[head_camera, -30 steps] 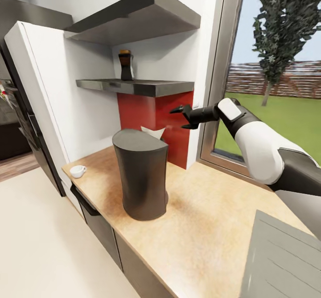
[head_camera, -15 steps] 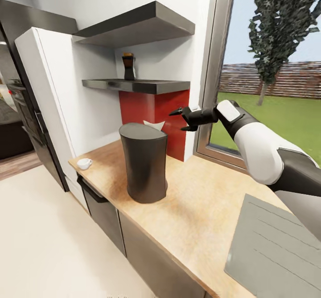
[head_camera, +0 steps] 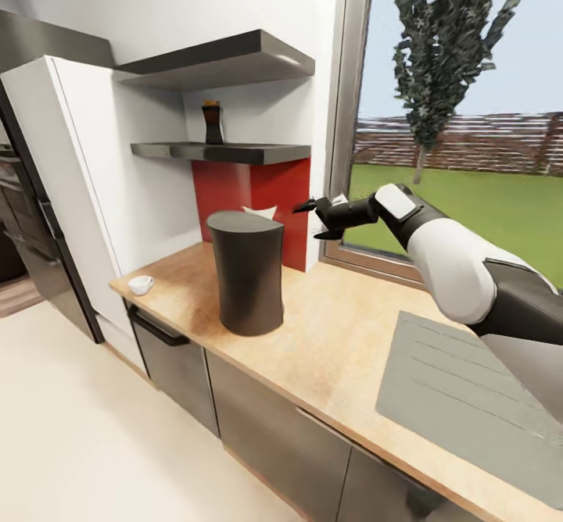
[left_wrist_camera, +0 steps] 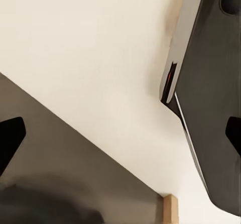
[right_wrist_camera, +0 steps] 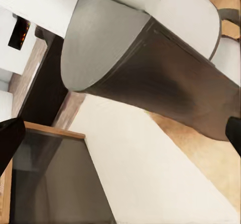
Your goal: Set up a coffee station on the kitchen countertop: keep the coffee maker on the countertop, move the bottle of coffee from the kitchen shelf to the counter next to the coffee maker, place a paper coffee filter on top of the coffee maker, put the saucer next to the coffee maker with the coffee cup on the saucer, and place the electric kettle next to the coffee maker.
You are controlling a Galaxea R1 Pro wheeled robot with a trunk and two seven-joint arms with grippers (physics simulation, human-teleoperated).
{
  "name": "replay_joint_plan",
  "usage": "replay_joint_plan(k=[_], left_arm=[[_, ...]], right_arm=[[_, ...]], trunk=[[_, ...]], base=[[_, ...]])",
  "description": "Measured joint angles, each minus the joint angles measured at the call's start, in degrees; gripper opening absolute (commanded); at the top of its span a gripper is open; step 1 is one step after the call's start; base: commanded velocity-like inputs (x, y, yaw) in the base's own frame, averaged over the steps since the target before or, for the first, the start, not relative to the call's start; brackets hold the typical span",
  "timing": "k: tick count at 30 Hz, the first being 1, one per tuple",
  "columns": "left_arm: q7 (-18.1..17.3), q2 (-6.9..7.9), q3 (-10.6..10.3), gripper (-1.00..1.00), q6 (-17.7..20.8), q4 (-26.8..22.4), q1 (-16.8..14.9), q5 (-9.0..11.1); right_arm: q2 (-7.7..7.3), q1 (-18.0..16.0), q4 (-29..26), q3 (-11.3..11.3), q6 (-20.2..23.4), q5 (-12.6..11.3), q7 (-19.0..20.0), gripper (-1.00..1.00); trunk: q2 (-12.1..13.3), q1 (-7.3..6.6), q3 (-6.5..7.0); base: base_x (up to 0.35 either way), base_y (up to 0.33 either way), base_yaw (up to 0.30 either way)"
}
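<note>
The dark grey coffee maker (head_camera: 249,272) stands on the tan kitchen countertop (head_camera: 344,350); it also shows close up in the right wrist view (right_wrist_camera: 160,83). A white electric kettle peeks out behind its top. The bottle of coffee (head_camera: 212,122) stands on the lower kitchen shelf (head_camera: 234,152). A small white coffee cup (head_camera: 141,284) sits at the counter's left end. My right gripper (head_camera: 308,222) hovers open, up and to the right of the coffee maker, holding nothing. My left gripper (left_wrist_camera: 122,136) is open over pale floor. The saucer is out of view.
A grey sink drainboard (head_camera: 469,397) is set into the counter at the right. A red backsplash (head_camera: 258,194) and a window (head_camera: 453,139) lie behind. A tall white cabinet (head_camera: 94,186) bounds the counter's left end, with a second shelf (head_camera: 227,59) above.
The whole view has pulled back and swung right, so the camera moved. My right arm keeps its outstretched pose with the gripper open. Nothing on the counter or shelf has shifted.
</note>
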Motion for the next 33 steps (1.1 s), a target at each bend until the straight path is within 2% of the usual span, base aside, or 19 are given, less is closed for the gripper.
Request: replay_joint_plan(k=[9,16,18,19,23,27,33], left_arm=[[-0.02,-0.05,0.02,1.0,-0.05,0.0,-0.12,0.02],[-0.03,-0.08,0.03,1.0,-0.09,0.0,-0.12,0.03],[-0.03,-0.08,0.03,1.0,-0.09,0.0,-0.12,0.0],[-0.04,-0.04,0.0,1.0,-0.09,0.0,-0.12,-0.01],[-0.09,-0.04,-0.04,1.0,-0.1,0.0,-0.12,-0.02],[-0.04,-0.08,-0.01,1.0,-0.09,0.0,-0.12,-0.01],[-0.03,-0.01,-0.04,1.0,-0.1,-0.05,-0.19,-0.02]], right_arm=[[0.03,0.36,6.8,0.02,0.04,0.21,0.06,1.0],[-0.18,1.63,7.33,0.11,0.13,0.38,-0.67,1.0],[-0.25,3.01,7.33,0.23,0.09,1.26,-1.64,1.0],[-0.32,4.7,7.32,0.51,0.04,3.1,-2.13,1.0],[-0.37,6.0,7.3,0.09,0.04,5.64,-2.37,1.0],[-0.2,7.54,7.3,0.13,-0.04,6.43,-2.3,1.0],[0.74,10.3,7.36,0.03,-0.05,6.39,-2.21,1.0]], trunk=[[-0.05,-0.01,0.32],[-0.03,-0.02,0.33],[-0.03,-0.02,0.33],[-0.04,-0.02,0.32],[-0.03,-0.02,0.33],[-0.03,-0.01,0.33],[-0.03,0.01,0.33]], base=[[-0.238,0.208,-0.152],[-0.03,0.028,-0.005],[-0.003,0.002,0.0],[0.0,0.0,0.0],[0.0,0.0,0.0],[-0.041,0.0,0.0],[-0.283,0.0,0.0]])
